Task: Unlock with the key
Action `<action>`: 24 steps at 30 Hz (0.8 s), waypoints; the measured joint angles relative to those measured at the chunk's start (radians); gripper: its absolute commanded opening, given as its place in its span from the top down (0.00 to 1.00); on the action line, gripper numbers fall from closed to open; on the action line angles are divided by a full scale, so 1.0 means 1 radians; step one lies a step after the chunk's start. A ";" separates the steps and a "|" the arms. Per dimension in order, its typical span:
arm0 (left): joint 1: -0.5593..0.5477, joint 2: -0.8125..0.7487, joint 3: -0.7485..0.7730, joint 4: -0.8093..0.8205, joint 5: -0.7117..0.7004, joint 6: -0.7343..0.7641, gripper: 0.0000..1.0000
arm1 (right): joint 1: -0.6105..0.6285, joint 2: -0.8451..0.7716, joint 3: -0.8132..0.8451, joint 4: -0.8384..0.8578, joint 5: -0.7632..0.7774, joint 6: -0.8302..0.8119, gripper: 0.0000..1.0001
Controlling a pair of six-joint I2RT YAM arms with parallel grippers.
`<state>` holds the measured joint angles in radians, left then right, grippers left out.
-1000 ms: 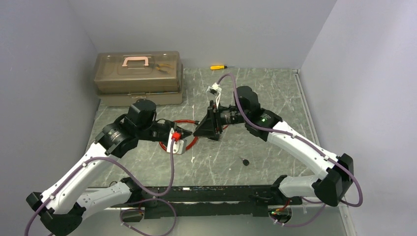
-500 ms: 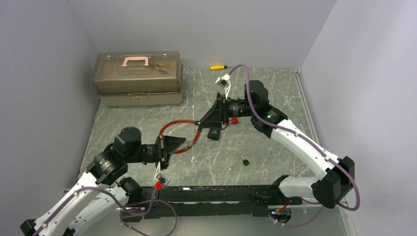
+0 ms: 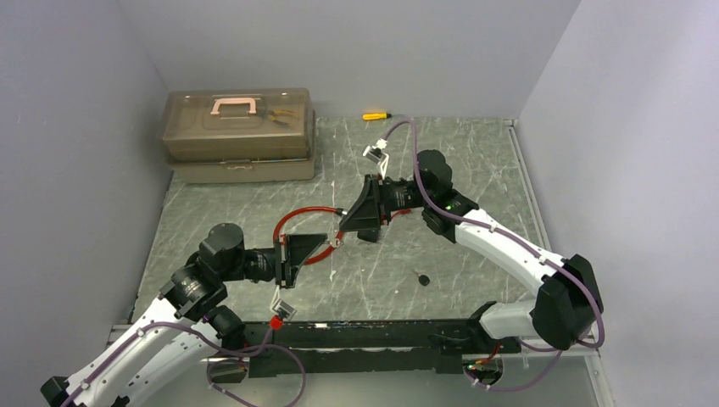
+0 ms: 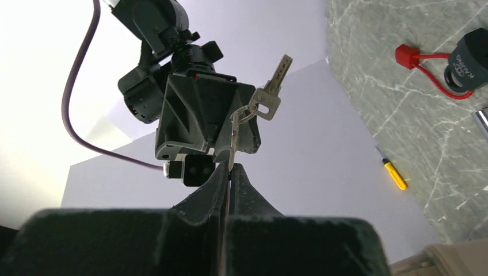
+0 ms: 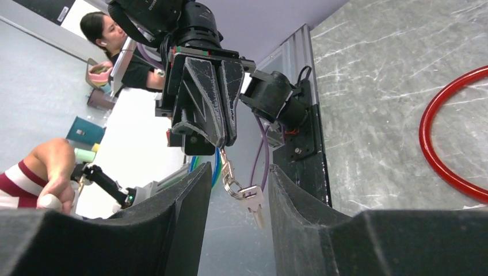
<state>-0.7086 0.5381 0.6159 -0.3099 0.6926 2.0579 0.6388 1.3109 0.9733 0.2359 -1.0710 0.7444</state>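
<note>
The left tool (image 4: 229, 168) is pinching a key (image 4: 232, 144) tight, with a spare key (image 4: 275, 80) dangling off its ring. The right tool (image 5: 236, 190) is gaping opposite, near the cable padlock (image 4: 469, 52) lying on the surface (image 3: 475, 170).

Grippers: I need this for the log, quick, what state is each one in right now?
Left gripper: closed on the key.
Right gripper: open, holding nothing.

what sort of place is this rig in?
Probably a robotics lab cell: plain wall panels on three sides of the table, a toolbox at the back, and a person beyond it in the right wrist view.
</note>
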 measured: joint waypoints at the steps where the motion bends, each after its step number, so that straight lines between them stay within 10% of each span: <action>1: 0.000 0.002 0.000 0.009 0.001 0.003 1.00 | 0.002 0.000 -0.005 0.015 -0.007 0.011 0.58; 24: 0.000 0.023 -0.006 0.058 -0.005 0.012 1.00 | 0.057 0.055 -0.050 0.183 -0.065 0.146 1.00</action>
<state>-0.7086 0.5610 0.6094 -0.2523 0.6872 2.0697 0.6960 1.3655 0.9237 0.4194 -1.1362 0.8902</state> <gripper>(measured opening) 0.028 0.029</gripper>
